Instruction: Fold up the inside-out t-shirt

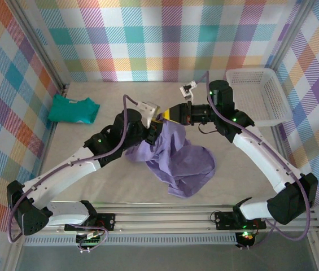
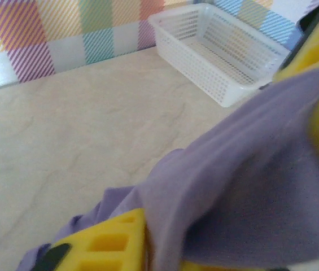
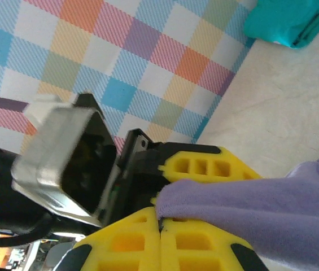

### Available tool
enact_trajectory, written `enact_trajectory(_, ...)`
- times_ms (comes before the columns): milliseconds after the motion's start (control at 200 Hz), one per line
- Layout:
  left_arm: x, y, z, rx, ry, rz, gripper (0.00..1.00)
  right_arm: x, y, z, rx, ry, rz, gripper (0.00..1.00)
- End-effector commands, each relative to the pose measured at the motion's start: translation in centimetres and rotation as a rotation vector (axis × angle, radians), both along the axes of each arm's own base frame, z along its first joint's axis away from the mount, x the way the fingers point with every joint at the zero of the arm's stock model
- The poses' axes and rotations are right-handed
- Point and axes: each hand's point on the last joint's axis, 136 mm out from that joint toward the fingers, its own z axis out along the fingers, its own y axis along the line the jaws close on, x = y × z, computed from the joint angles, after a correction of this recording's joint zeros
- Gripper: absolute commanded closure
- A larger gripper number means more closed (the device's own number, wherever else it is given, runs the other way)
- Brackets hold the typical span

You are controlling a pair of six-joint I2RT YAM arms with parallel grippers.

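Arm bases (image 1: 29, 212) sat at bottom of top view; my left gripper (image 1: 157, 127) and right gripper (image 1: 169, 114) met mid-frame, both pinching inside-out t-shirt (image 1: 184, 161), rest heaped on table (image 1: 91, 180) below. Left wrist: fingers (image 2: 111, 243) clamped shirt, lower right; basket (image 2: 221, 90) upper right. Right wrist: fingers (image 3: 204, 248) pressed together on shirt edge; teal garment (image 3: 295, 22) upper right.

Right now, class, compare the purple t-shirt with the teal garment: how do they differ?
The purple t-shirt hangs bunched and unfolded; the teal garment lies folded flat. The left pincer and right pincer both grip the purple t-shirt; nothing touches the teal garment. The purple t-shirt sits centrally, the teal garment at the far left. Both are soft cloth.
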Motion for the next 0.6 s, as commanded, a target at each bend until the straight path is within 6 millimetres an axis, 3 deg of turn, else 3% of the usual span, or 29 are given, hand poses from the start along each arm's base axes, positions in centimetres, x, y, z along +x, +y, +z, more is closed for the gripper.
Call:
enact_trajectory(0, -0.9, -0.9, 3.2, -0.124, -0.006, -0.089, 1.0, -0.2, -0.2, 0.2, -0.023, -0.047, -0.01, 1.0)
enact_trajectory(145, -1.7, -1.0, 3.3, -0.189, 0.059, -0.141, 1.0, 1.0, -0.8, -0.8, -0.099, -0.07, -0.083, 1.0)
enact_trajectory(310, -1.2, 0.2, 3.4, -0.337, 0.207, -0.057, 1.0, 3.2, -4.5, -3.8, -0.339, -0.179, -0.314, 0.63)
enact_trajectory(425, -0.9, 0.8, 3.0, -0.418, 0.324, -0.01, 1.0, 1.4, -5.4, -5.5, -0.389, -0.308, -0.351, 0.54)
enact_trajectory(595, -1.5, 1.1, 3.7, -0.476, 0.363, -0.014, 1.0, -1.8, -2.7, -7.7, -0.416, -0.438, -0.312, 0.49)
